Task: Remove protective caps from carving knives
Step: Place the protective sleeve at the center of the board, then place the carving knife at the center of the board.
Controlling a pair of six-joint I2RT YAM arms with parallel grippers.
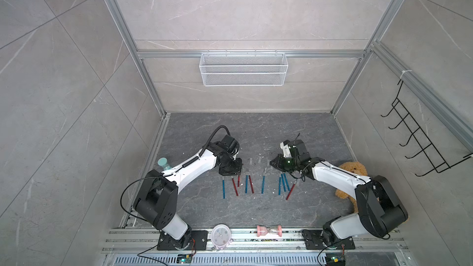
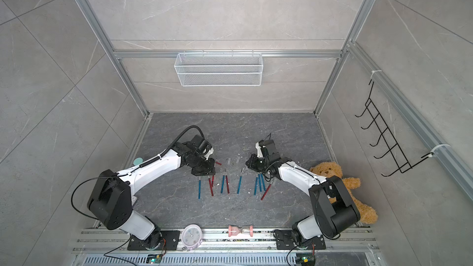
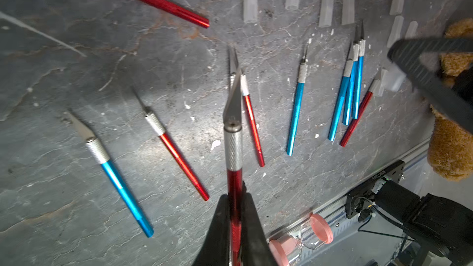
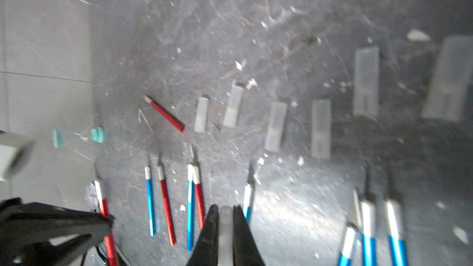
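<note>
Clamping red knife (image 3: 234,149) by handle in left gripper (image 3: 234,198) — stiff, slick; pinching probably a cap (image 4: 225,229) in right gripper (image 4: 225,211) — light, crushable.

Pink hourglass (image 1: 269,231) end cap shows a mark reading roughly "15", low confidence. Print on the black base plate (image 3: 381,176) in the left wrist view is too blurred to read. Clock (image 1: 220,236) dial numerals too small

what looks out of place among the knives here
One red knife lies slanted and alone beside the row of caps, away from the other knives, which lie roughly parallel. White specks litter the table.
</note>
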